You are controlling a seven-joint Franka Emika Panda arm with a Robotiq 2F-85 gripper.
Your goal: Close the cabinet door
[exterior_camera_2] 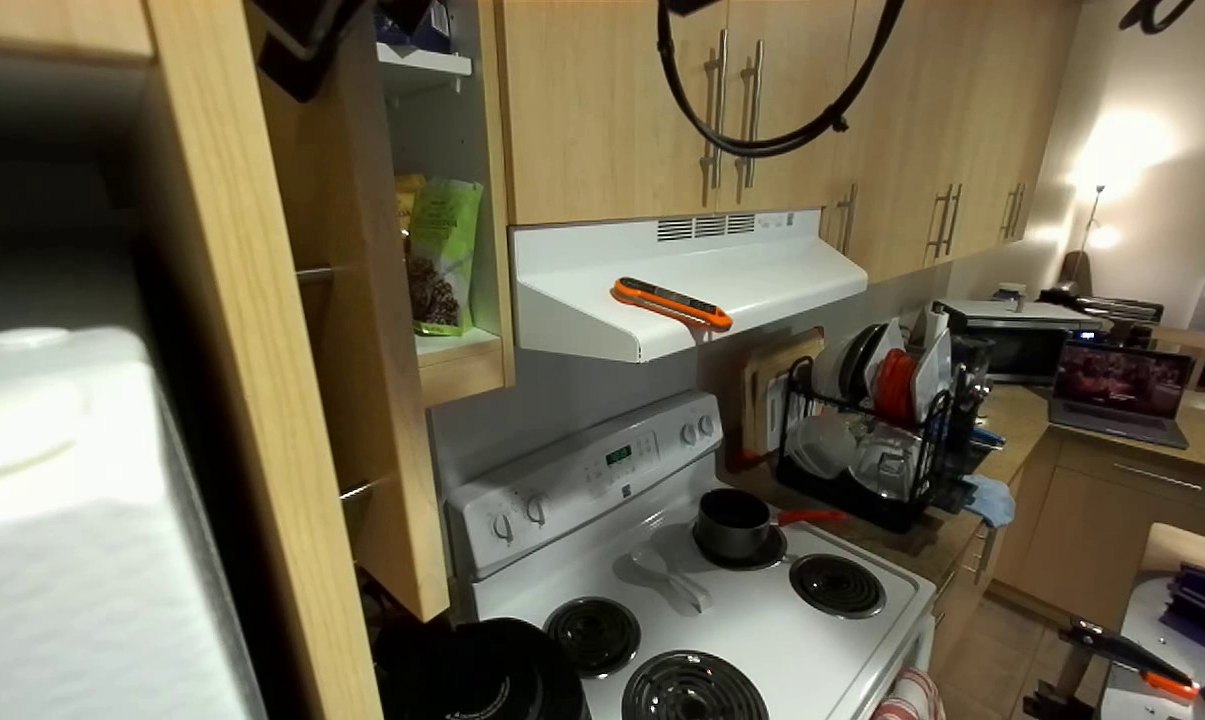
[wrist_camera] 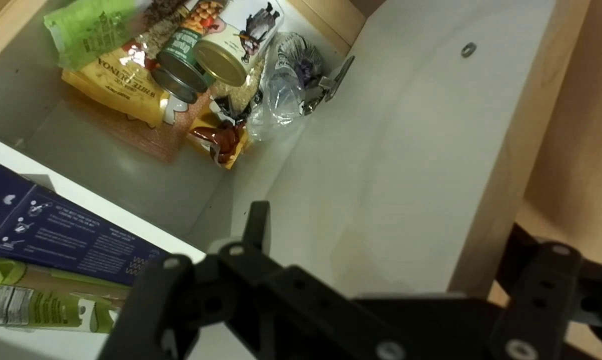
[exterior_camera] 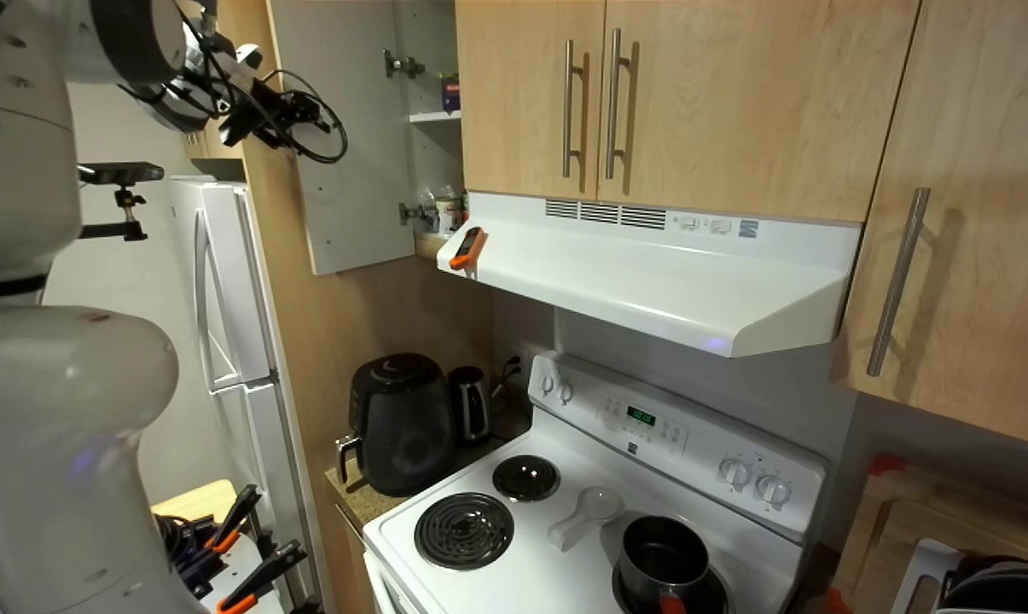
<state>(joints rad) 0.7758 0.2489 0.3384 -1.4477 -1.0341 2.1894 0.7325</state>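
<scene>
The cabinet door (exterior_camera: 351, 196) is seen swung open in the upper left of an exterior view, its pale grey inner face and its hinges (exterior_camera: 404, 66) exposed. In the wrist view that face is spread from the upper right to the lower centre, and the wood edge (wrist_camera: 515, 165) is framed by the parted fingers (wrist_camera: 256, 225) of the gripper (wrist_camera: 388, 235). The gripper is released, with a finger on either side of the door; whether either is pressed against it cannot be told.

WHITE QUINOA can be read, turned upside down, on a yellow bag (wrist_camera: 118, 85) in the upper left of the wrist view, and LASA, cut short by the frame, on a dark blue box (wrist_camera: 76, 230) at the left. The finer print on the box cannot be made out. A dark figure is printed on a white can (wrist_camera: 241, 37). On the stove (exterior_camera: 556, 588) a clock (exterior_camera: 641, 415) is lit green in both exterior views, its digits too small to be read.

A laptop (exterior_camera_2: 1117, 395) is shown at the right in an exterior view only, and a kettle (exterior_camera: 471, 405) likewise in an exterior view only, below centre.
</scene>
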